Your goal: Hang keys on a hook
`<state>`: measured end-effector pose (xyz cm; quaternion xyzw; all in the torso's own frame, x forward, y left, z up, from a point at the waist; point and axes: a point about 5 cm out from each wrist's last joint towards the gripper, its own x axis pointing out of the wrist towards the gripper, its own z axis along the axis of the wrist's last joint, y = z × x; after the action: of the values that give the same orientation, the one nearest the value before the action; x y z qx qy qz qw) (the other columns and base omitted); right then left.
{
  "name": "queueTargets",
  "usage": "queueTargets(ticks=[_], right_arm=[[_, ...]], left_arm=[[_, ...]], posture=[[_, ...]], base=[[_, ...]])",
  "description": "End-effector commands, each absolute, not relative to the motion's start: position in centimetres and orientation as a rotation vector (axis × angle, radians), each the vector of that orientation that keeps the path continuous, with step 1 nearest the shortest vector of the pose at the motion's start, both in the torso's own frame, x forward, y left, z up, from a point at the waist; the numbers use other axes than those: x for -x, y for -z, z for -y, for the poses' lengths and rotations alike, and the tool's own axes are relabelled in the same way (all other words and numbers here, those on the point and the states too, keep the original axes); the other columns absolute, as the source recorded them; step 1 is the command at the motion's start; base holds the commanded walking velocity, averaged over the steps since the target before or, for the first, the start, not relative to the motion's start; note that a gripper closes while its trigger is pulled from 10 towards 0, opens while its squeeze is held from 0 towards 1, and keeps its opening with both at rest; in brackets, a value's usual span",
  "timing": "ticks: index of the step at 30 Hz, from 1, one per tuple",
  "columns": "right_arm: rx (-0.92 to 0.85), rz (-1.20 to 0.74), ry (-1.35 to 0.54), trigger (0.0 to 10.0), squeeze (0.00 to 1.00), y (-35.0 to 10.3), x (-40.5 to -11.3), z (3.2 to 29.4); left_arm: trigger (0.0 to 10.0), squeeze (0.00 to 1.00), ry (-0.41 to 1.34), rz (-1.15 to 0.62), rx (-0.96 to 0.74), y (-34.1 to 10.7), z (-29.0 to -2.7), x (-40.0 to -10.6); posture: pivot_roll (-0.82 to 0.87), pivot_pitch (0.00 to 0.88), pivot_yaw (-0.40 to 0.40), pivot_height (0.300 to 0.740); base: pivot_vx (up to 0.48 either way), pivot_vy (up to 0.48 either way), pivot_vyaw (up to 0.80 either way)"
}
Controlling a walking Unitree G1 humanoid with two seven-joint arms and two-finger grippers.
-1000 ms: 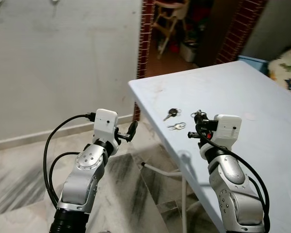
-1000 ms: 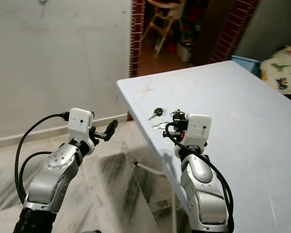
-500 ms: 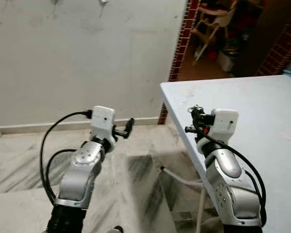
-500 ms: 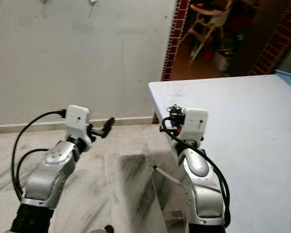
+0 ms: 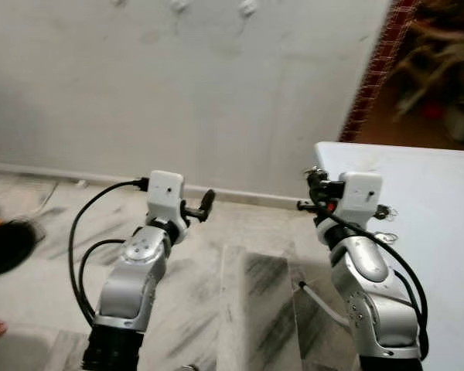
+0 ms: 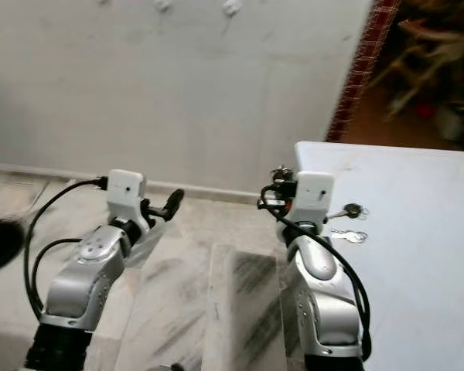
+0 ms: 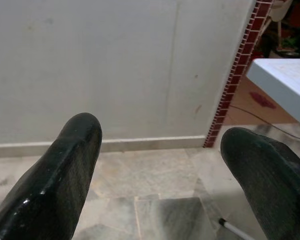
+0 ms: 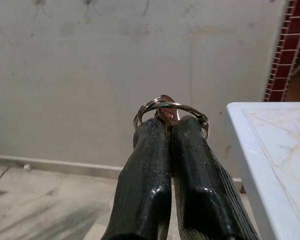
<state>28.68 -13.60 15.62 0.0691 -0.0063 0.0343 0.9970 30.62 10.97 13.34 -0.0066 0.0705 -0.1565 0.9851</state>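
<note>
Metal key ring [image 8: 171, 111] clamped in right gripper [image 8: 170, 127] | left gripper [image 7: 160, 150] spread | table [image 6: 417, 255] alongside

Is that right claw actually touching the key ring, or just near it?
Touching. In the right wrist view the right gripper has its two black fingers pressed together on the key ring, whose silver loop sticks out just past the fingertips.
</note>
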Motion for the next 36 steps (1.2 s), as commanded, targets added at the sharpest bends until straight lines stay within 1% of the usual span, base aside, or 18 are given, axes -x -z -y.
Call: queueTargets(ticks=[1, 13, 16, 18, 27, 29, 36], right_arm=[[-0.146, 0.008, -0.07, 10.0, 0.0, -15.6, -28.8, 13.5], [-0.147, 0.007, -0.069, 10.0, 0.0, -15.6, -28.8, 13.5], [-0.152, 0.004, -0.056, 10.0, 0.0, -15.7, -29.4, 13.8], [-0.152, 0.004, -0.056, 10.0, 0.0, -15.7, -29.4, 13.8], [-0.169, -0.002, -0.018, 10.0, 0.0, -15.5, -29.3, 14.5], [-0.158, -0.003, -0.018, 10.0, 0.0, -15.6, -29.4, 14.6], [-0.181, -0.004, -0.025, 10.0, 0.0, -15.5, -29.4, 14.4]], left_arm=[[10.0, 0.0, 0.303, -0.14, 0.001, -13.6, -11.2, -30.8], [10.0, 0.0, 0.296, -0.148, 0.002, -13.5, -11.3, -30.8], [10.0, 0.0, 0.294, -0.2, 0.036, -12.7, -11.1, -30.7], [10.0, 0.0, 0.296, -0.196, 0.046, -12.7, -11.1, -30.6], [10.0, 0.0, 0.317, -0.188, 0.048, -12.7, -10.8, -30.5], [10.0, 0.0, 0.32, -0.189, 0.047, -12.7, -10.8, -30.5], [10.0, 0.0, 0.335, -0.193, 0.068, -12.7, -10.6, -30.5]], posture=[[0.11, 0.0, -0.079, 0.74], [0.12, 0.0, -0.08, 0.74], [0.12, 0.0, -0.091, 0.74], [0.12, 0.0, -0.092, 0.74], [0.11, 0.0, -0.091, 0.74], [0.11, 0.0, -0.088, 0.74], [0.1, 0.0, -0.083, 0.74]], base=[[0.0, 0.0, 0.79], [0.0, 0.0, 0.79], [0.0, 0.48, 0.0], [0.0, 0.48, 0.0], [0.0, 0.0, 0.0], [0.0, 0.0, -0.43], [0.0, 0.0, -0.8]])
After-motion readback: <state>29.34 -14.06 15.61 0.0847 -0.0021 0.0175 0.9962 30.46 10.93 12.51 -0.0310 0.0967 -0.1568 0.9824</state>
